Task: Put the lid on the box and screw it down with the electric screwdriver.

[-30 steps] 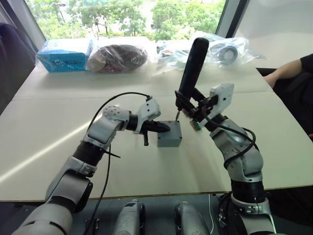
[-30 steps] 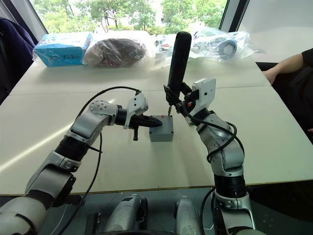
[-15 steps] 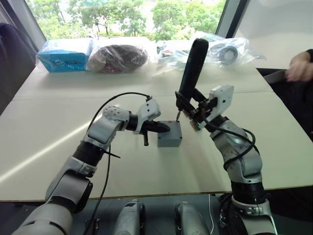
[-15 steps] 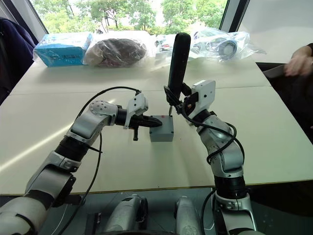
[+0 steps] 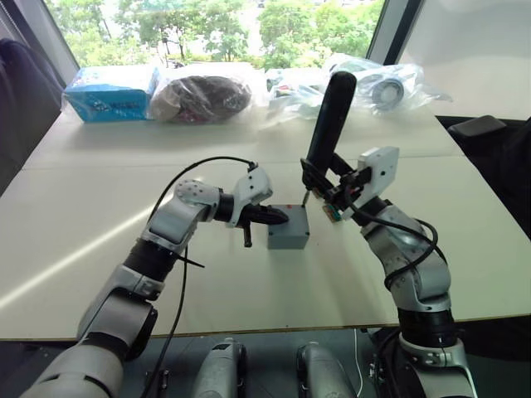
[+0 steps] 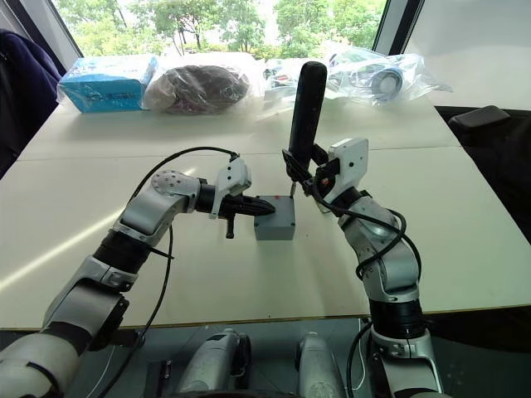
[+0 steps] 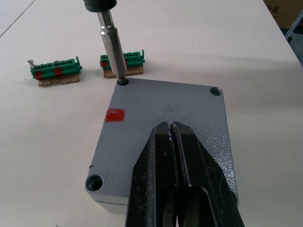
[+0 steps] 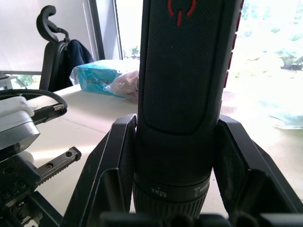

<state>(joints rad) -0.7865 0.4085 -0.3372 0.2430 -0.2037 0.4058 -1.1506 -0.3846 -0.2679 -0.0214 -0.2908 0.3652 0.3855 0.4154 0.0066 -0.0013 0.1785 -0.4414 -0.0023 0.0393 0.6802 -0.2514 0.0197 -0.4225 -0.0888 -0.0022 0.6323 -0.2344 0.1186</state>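
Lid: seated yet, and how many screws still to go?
The lid sits closed on the box. The right end effector holds the electric screwdriver, bit in one corner hole. The left end effector, shut, presses on the lid. Two visible corner holes look empty.

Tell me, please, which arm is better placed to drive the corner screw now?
The right: its gripper grips the electric screwdriver, bit already in a corner hole of the lid. The left gripper rests shut on it.
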